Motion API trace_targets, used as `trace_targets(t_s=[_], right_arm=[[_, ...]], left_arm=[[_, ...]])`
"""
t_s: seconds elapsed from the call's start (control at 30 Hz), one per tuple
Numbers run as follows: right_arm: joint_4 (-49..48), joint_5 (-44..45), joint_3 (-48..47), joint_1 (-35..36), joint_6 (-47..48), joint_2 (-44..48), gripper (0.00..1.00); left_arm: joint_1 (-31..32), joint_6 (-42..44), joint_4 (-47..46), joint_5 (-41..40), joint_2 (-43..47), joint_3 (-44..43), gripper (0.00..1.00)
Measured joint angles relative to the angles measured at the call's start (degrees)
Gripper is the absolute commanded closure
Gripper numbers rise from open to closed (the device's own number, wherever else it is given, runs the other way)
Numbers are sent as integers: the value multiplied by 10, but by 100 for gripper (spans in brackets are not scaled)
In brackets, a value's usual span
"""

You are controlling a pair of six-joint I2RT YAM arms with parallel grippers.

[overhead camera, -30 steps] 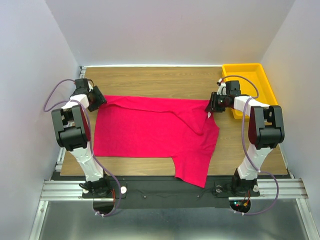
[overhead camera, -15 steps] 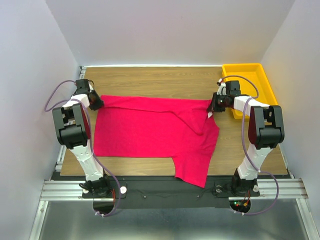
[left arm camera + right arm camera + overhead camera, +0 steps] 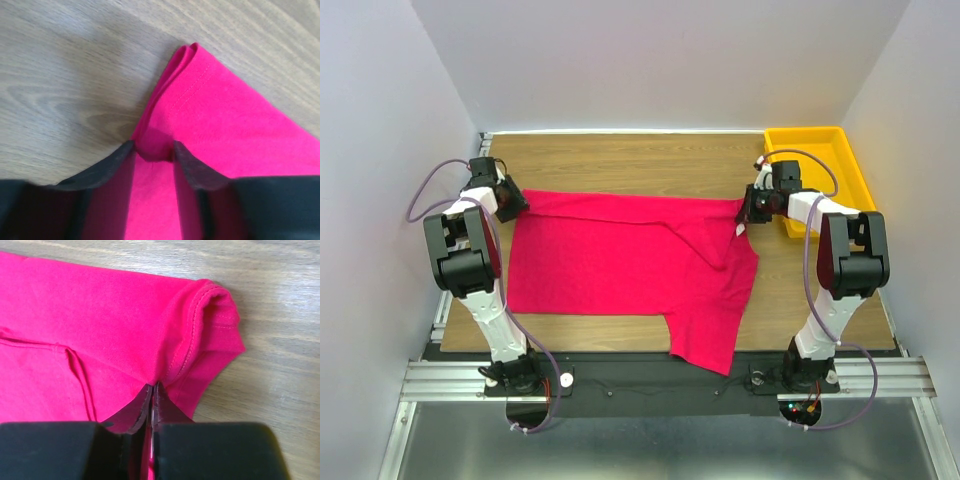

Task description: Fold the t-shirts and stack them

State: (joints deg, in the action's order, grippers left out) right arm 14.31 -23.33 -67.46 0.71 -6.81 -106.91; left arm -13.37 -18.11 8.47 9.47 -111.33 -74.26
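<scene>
The crimson-pink t-shirt point(image 3: 620, 262) lies spread on the wooden table, with one part hanging over the near edge. My left gripper point(image 3: 513, 202) is at its far left corner. In the left wrist view its jaws stand apart around a small bunched fold of the shirt point(image 3: 220, 125), with the gripper point(image 3: 154, 146) low on the cloth. My right gripper point(image 3: 744, 212) is at the far right sleeve. In the right wrist view it point(image 3: 152, 386) is shut tight on the hemmed sleeve of the shirt point(image 3: 100, 325).
A yellow plastic tray point(image 3: 806, 132) stands at the far right corner, just behind the right gripper. Bare wood point(image 3: 620, 160) runs behind the shirt up to the back wall. Side walls close in left and right.
The left gripper shifted slightly at the shirt's far left corner, out to the left and back. The right gripper and the shirt have not visibly moved.
</scene>
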Motion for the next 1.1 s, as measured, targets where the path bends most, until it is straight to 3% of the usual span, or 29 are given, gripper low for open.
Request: trace_targets(t_s=[0.13,0.27,0.47,0.6,0.7,0.9,1.1], right_arm=[[1,-13,0,0,18,6,65],[3,-20,0,0,43,41,51],[49,-85,-5,0,163,127,41],[132,-180,-14,6,309,159,43],[171,-207,-14,28,346,147,45],[176,-205,-25,83,289,53,45],[159,-156,-118,92,217,-42,46]], left_arm=[[-2,2,3,-4,0,0,33],[-5,2,8,-18,9,0,32],[-9,2,-3,-55,102,29,24],[-10,0,-44,-55,246,120,19],[-10,0,-78,-46,325,167,19],[-10,9,-86,-23,370,209,19],[-10,28,-75,-19,398,246,19]])
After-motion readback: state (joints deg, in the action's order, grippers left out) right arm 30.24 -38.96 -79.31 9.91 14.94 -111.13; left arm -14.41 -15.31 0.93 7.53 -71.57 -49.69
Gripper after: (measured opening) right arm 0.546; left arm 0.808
